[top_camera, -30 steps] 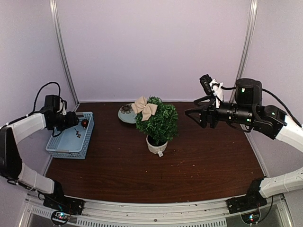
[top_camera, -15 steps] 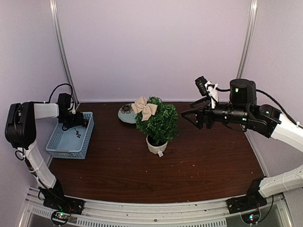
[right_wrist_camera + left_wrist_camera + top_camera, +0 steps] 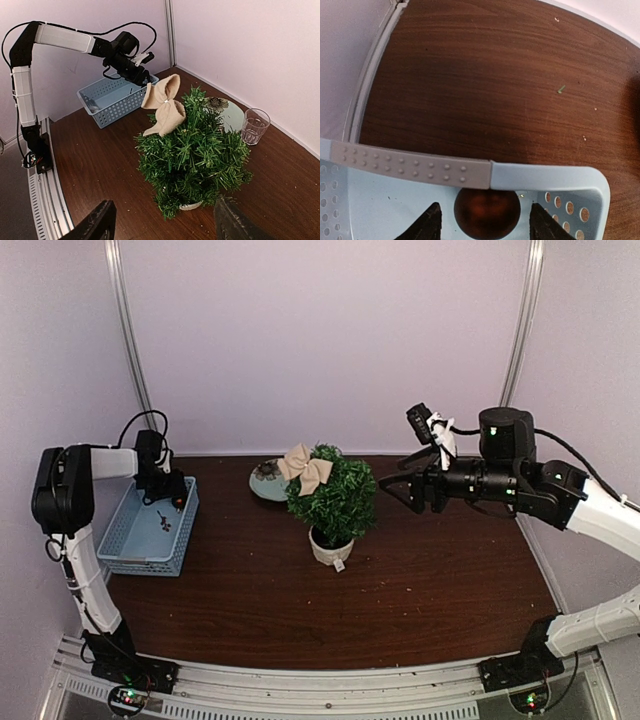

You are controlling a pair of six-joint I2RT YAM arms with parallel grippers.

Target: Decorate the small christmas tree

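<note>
The small christmas tree [image 3: 333, 501] stands mid-table in an off-white pot [image 3: 330, 549], with a beige bow [image 3: 305, 469] on its upper left. It also shows in the right wrist view [image 3: 200, 150], with the bow [image 3: 164, 105] on top. My right gripper [image 3: 392, 485] is open and empty, in the air right of the tree. My left gripper [image 3: 176, 496] is open over the far end of a light blue basket [image 3: 135, 543]. A dark red ball [image 3: 487, 212] lies in the basket between the open jaws, just inside the rim [image 3: 470, 172]; I cannot tell whether the fingers touch it.
A pale round plate [image 3: 263, 483] with a dried flower [image 3: 217, 103] lies behind the tree. A clear glass cup [image 3: 254, 126] stands beside it. A small dark item [image 3: 163, 522] lies on the basket floor. White walls enclose the table on three sides.
My left gripper has swung from the basket's left side to its far right corner, over the red ball. My right gripper has moved a little left toward the tree.
</note>
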